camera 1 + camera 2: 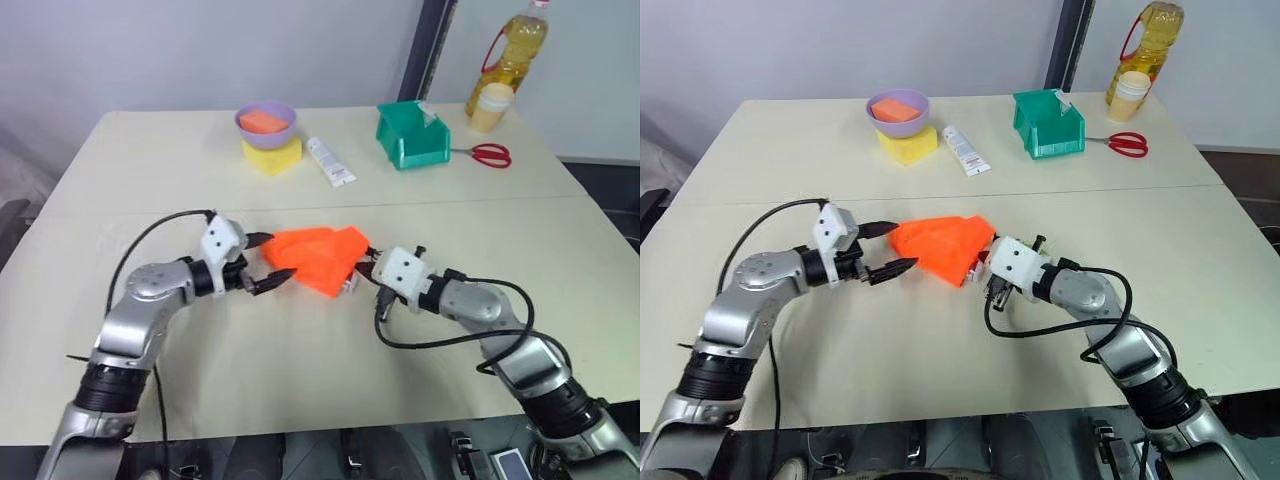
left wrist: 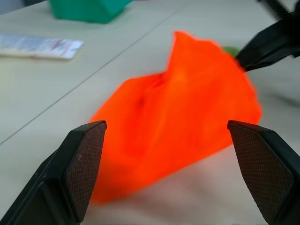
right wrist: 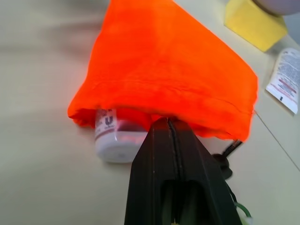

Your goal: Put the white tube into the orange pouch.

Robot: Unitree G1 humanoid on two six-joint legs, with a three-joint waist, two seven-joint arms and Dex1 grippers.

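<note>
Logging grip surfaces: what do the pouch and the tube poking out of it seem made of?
Pouch: soft matte orange fabric, judging by its folds and stitched hem. Tube: looks like smooth, slightly glossy white plastic with grey print; its cap end protrudes.

One orange pouch (image 1: 318,256) is held in the right gripper, with one white tube (image 3: 115,138) poking from its mouth. One flat crimped tube (image 1: 330,161), one purple bowl (image 1: 266,122) holding an orange sponge, one yellow sponge (image 1: 273,155), one green bin (image 1: 411,135), one pair of red scissors (image 1: 487,154), one oil bottle (image 1: 510,50) and one cup (image 1: 491,106) complete the count
</note>
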